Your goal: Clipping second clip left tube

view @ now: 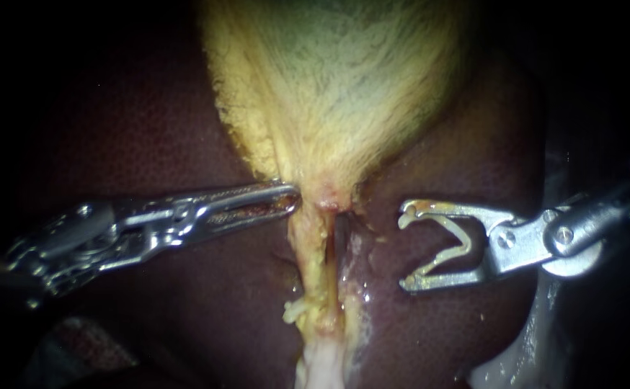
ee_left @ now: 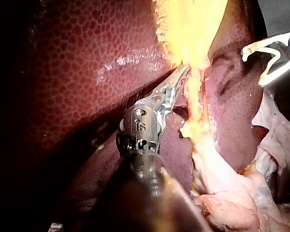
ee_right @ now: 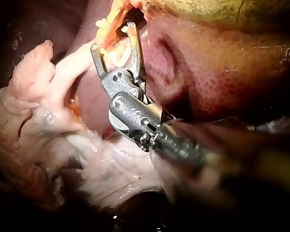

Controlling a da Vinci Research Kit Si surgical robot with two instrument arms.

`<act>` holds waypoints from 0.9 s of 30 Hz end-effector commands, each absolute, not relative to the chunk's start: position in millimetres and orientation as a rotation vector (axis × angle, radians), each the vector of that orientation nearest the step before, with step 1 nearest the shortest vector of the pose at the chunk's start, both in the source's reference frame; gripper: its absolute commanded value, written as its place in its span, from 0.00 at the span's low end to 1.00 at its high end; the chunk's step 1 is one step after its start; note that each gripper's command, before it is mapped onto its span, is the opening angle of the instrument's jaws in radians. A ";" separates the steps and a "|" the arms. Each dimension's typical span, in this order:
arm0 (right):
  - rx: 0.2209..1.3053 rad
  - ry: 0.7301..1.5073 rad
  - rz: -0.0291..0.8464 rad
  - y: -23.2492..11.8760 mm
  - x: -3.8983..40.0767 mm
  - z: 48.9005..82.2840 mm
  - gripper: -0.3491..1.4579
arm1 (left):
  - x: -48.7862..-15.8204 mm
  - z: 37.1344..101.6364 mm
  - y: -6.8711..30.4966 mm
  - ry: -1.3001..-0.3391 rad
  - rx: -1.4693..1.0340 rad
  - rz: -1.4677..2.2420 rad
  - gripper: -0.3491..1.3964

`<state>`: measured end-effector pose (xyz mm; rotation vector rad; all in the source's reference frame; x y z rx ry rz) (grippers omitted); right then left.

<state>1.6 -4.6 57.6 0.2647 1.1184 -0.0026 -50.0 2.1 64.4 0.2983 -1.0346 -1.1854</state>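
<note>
Gallbladder (view: 329,86), yellow-green, fills the far centre of the endoscope view and narrows to a neck over the dark liver (view: 149,122). From that neck 2 strands run toward the near edge with a dark slit between them. The left tube (view: 311,266) is the yellowish strand on the left side, with the pale end of the first clip sticking out at its left edge. It ends in pale tissue (view: 322,360) at the near edge.

The left instrument (view: 290,198) comes in from the left. Its 2 long slotted jaws are clenched on the left edge of the gallbladder's neck, just above the left tube. The left wrist view shows the same: its jaws (ee_left: 183,75) are pinched on yellow tissue, and the tube (ee_left: 200,111) lies just beside and ahead of them.

The right instrument (view: 404,248) sits over the liver to the right of both strands, clear of them. Its jaws stand wide apart, and a pale V-shaped clip (view: 463,241) is seated between them, touching both. In the right wrist view those jaws (ee_right: 113,38) point toward the yellow strand, and pale fatty tissue (ee_right: 48,111) is piled beside the shaft.
</note>
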 end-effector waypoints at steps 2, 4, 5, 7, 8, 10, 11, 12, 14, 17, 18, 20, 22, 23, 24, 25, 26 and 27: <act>0.265 1.119 -0.004 -4.8 1.9 57.7 0.52 | -49.8 64.2 2.1 -1.035 0.300 -1.185 0.04; 0.267 1.122 -0.008 -5.3 2.5 58.0 0.52 | -49.4 64.0 2.2 -1.035 0.303 -1.183 0.04; 0.280 1.122 0.004 -5.5 2.9 58.2 0.52 | -49.0 63.8 2.3 -1.035 0.307 -1.182 0.04; 0.301 1.117 0.037 -6.1 3.7 58.6 0.52 | -48.3 63.5 2.4 -1.036 0.312 -1.180 0.04; 0.320 1.112 0.066 -6.6 4.4 59.0 0.52 | -47.4 63.1 2.4 -1.034 0.306 -1.183 0.04; 0.349 1.108 0.100 -7.4 5.9 59.7 0.52 | -46.3 62.7 2.5 -1.031 0.302 -1.187 0.04; 0.363 1.106 0.117 -7.8 6.6 60.0 0.52 | -45.5 62.5 2.5 -1.030 0.303 -1.193 0.04; 0.371 1.106 0.124 -8.2 7.3 60.4 0.52 | -44.9 62.3 2.4 -1.029 0.300 -1.195 0.04; 0.391 1.102 0.147 -9.0 9.1 61.3 0.52 | -43.7 61.9 2.2 -1.026 0.294 -1.205 0.04; 0.416 1.099 0.169 -10.2 11.4 62.7 0.52 | -42.6 61.5 1.9 -1.024 0.292 -1.212 0.04; 0.422 1.098 0.173 -10.4 12.0 63.1 0.52 | -42.3 61.3 1.8 -1.024 0.296 -1.217 0.04; 0.439 1.096 0.186 -10.8 13.2 64.2 0.52 | -42.2 61.0 1.6 -1.024 0.295 -1.218 0.04; 0.447 1.096 0.187 -10.9 14.0 65.0 0.52 | -42.3 60.6 1.4 -1.023 0.294 -1.220 0.04; 0.453 1.094 0.194 -10.9 14.4 65.6 0.52 | -42.4 60.4 1.3 -1.023 0.293 -1.220 0.04; 0.455 1.093 0.198 -10.9 14.6 65.9 0.52 | -42.5 60.1 1.2 -1.022 0.292 -1.222 0.04; 0.454 1.093 0.198 -10.8 14.6 66.3 0.52 | -42.5 59.9 1.1 -1.022 0.291 -1.223 0.04; 0.456 1.094 0.205 -10.7 14.7 66.6 0.51 | -42.6 59.7 1.0 -1.022 0.290 -1.224 0.04; 0.459 1.090 0.209 -10.5 14.6 67.0 0.51 | -42.7 59.5 0.9 -1.021 0.289 -1.224 0.04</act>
